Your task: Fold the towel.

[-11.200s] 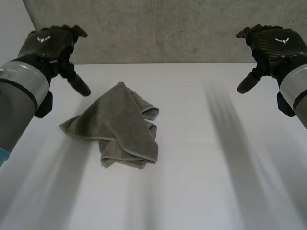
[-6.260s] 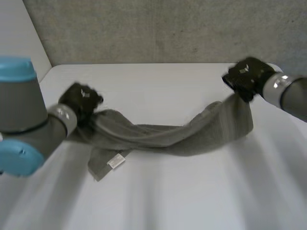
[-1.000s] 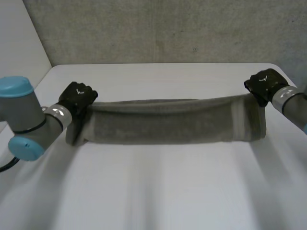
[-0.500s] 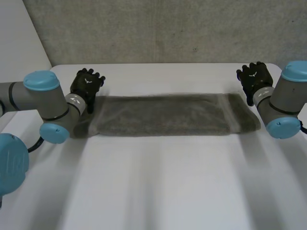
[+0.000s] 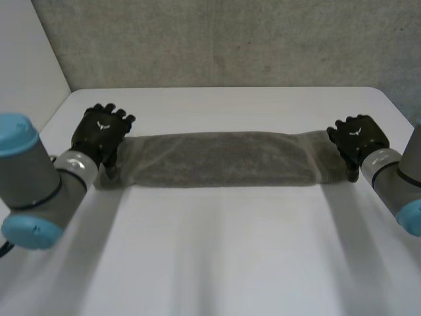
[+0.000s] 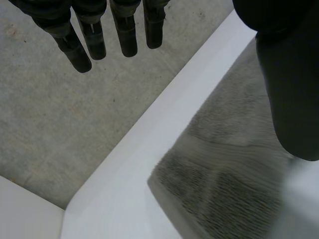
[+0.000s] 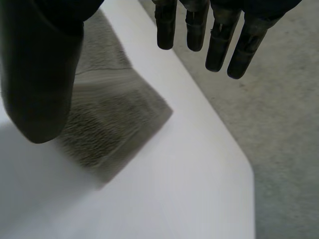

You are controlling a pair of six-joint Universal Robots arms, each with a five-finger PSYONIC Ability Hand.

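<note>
towel [image 5: 223, 158] flat (ends partly hidden) | left robot hand [image 5: 100, 135] wide | right robot hand [image 5: 357, 137] wide

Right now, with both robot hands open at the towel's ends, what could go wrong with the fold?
1. Neither the left robot hand nor the right robot hand grips the towel; a pinch might catch the ends unevenly, so the fold could come out skewed.
2. The towel's corner by the right robot hand lies loose on the table; a nudge there might slide it askew.
</note>
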